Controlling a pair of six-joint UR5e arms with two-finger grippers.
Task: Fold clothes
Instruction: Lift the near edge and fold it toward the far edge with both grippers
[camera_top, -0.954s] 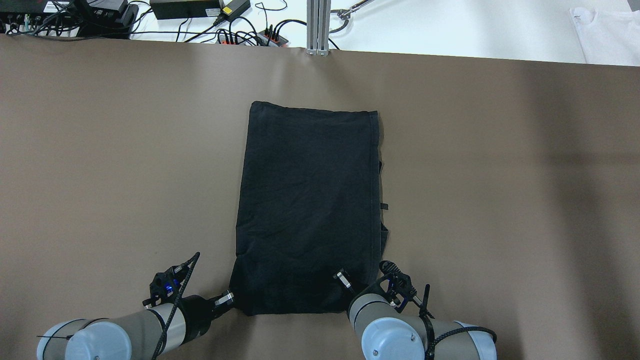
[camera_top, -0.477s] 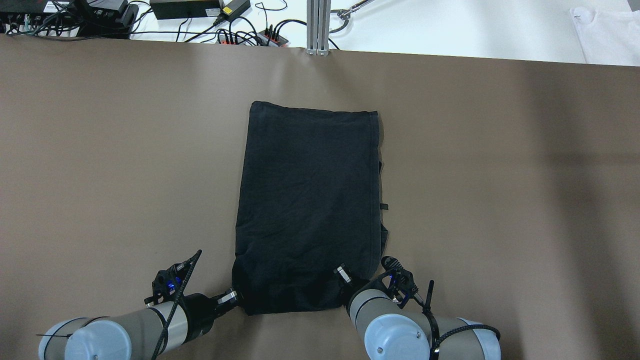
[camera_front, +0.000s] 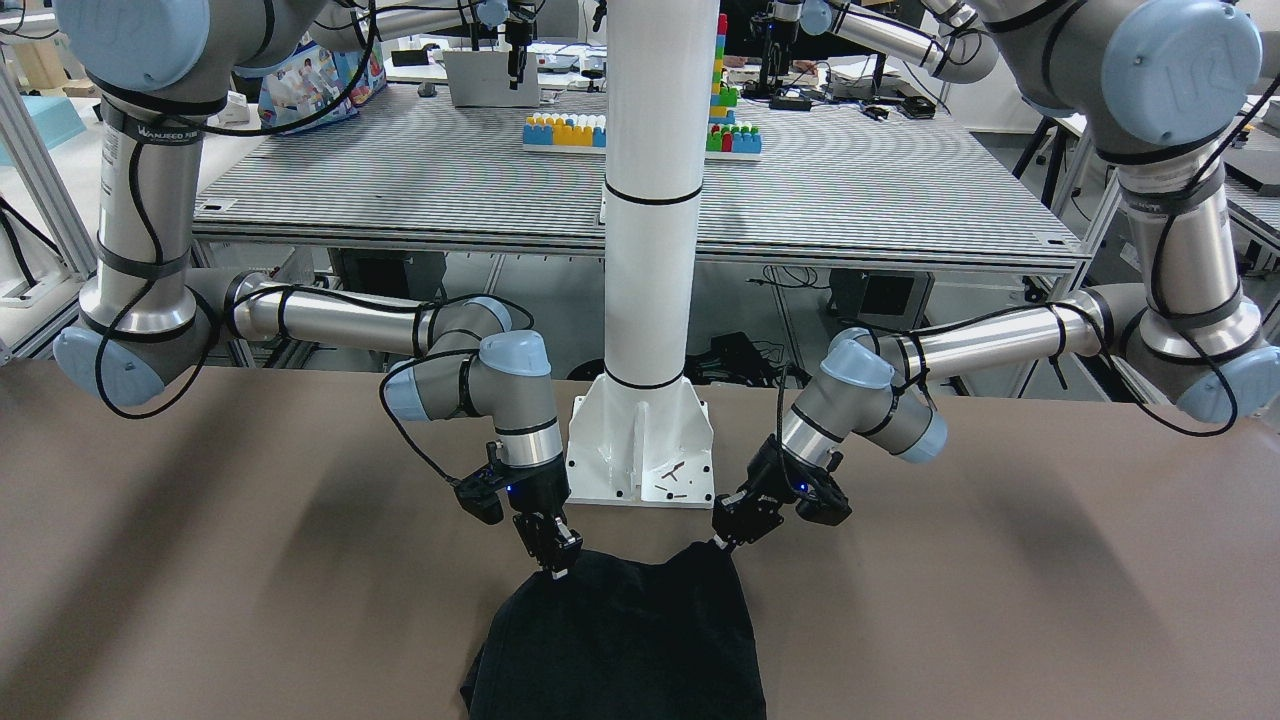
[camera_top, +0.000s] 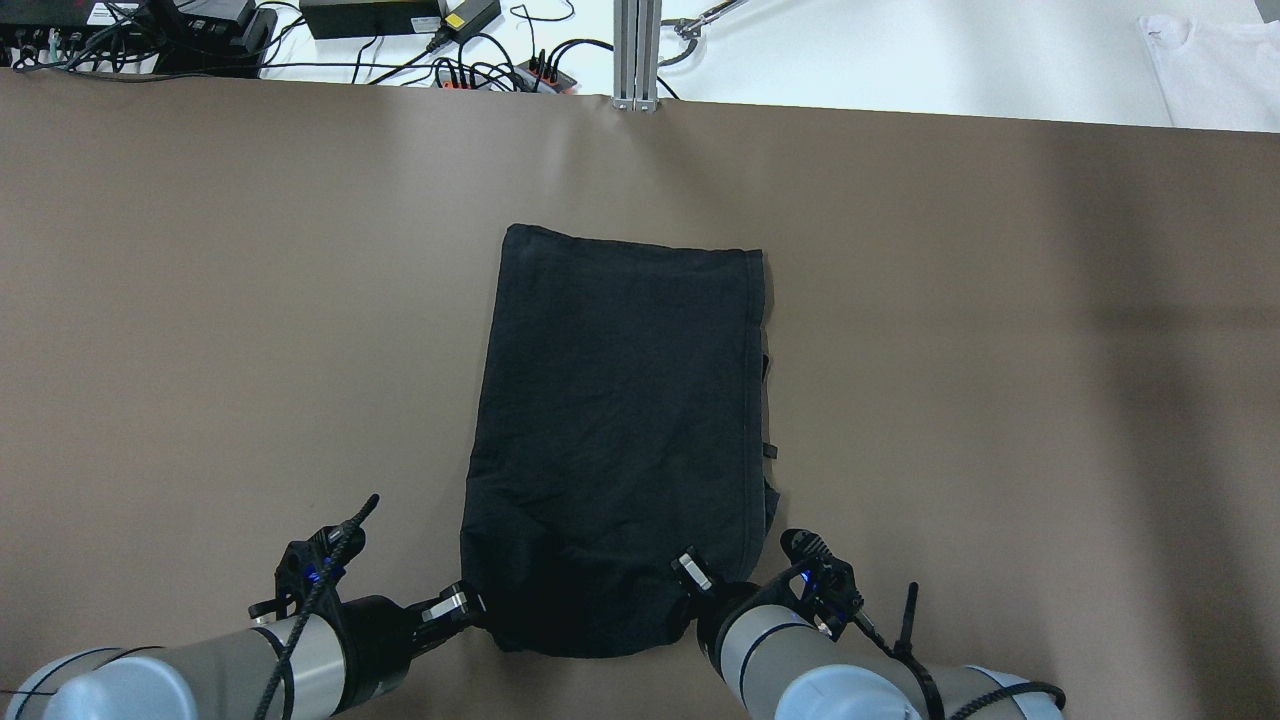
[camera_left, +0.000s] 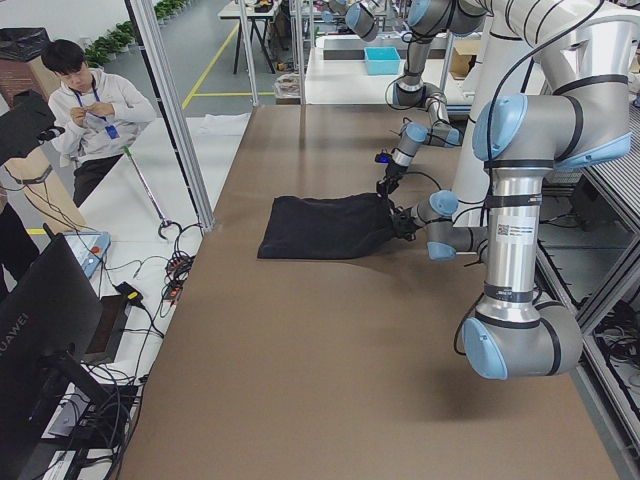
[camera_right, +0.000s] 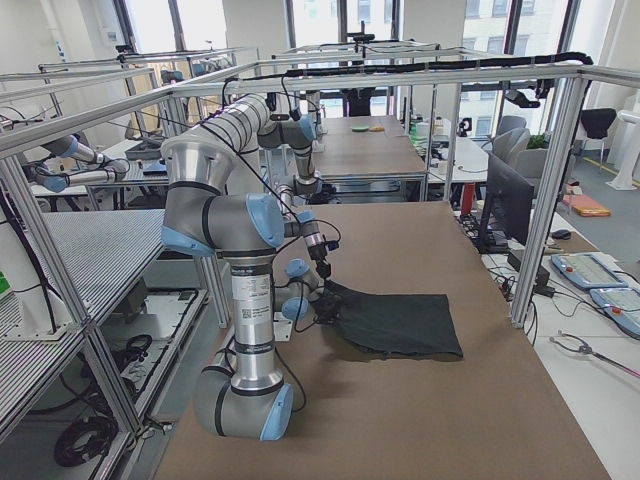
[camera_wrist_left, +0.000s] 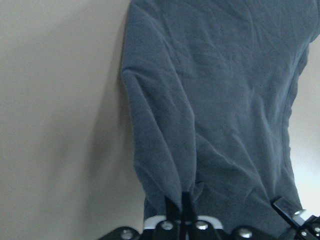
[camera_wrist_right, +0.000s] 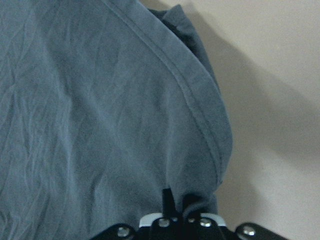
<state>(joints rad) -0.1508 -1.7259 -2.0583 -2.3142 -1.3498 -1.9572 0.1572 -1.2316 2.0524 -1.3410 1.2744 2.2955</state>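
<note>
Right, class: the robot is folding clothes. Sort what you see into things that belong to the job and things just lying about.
Belongs to the job:
- black shirt
- left claw and right claw, each shut on a near corner of it
- brown table it lies on

Just lying about:
- white shirt beyond the far edge
- cables
- toy blocks behind the robot

The garment (camera_top: 615, 430) is plain black. The tabletop (camera_top: 200, 300) is matte brown. The left arm (camera_top: 200, 670) and right arm (camera_top: 760, 640) are silver-grey with pale blue caps. At two o'clock lies a white cloth (camera_top: 1215, 70).
</note>
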